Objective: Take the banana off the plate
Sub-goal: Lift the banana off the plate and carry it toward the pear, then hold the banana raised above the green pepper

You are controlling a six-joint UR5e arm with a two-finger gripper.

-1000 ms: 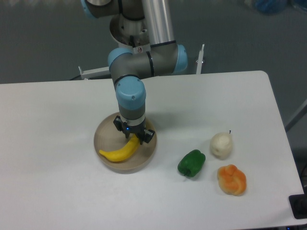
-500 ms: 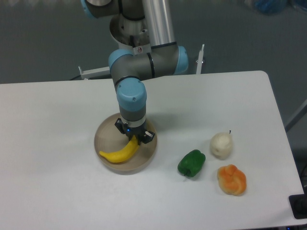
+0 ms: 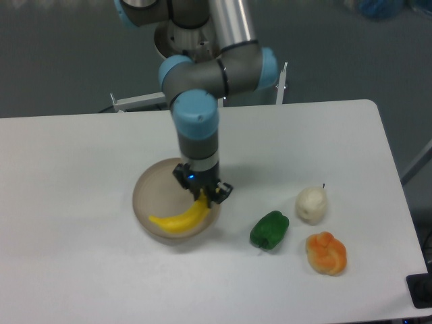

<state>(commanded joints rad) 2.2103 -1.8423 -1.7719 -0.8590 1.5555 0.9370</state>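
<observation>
Seven items, listed largest to smallest

1. White rectangular table (image 3: 88,175), bearing everything below
2. Grey-and-blue jointed robot arm (image 3: 197,115), reaching down from 12 o'clock
3. Round, flat, beige-tan matte plate (image 3: 145,196) with low rim, left of table centre
4. Curved, smooth, bright yellow toy banana (image 3: 181,217), at the plate's 5 o'clock side, over the near rim; whether it rests on the plate or hangs just clear cannot be told. Long axis runs from 8 o'clock to 2 o'clock, free tip toward 8 o'clock, other end under the fingers
5. Black two-finger gripper (image 3: 203,195), pinching the banana's 2 o'clock end
6. Lumpy orange fruit (image 3: 327,252) and glossy green pepper (image 3: 269,229), at 3 to 4 o'clock of the plate, well apart from it
7. Pale cream pear-like fruit (image 3: 312,204), just above the orange one

Risk, as judged: hold sits at one end, not mid-length, so the free length may swing or slip out during the lift; the drooping tip could catch the plate's rim
</observation>
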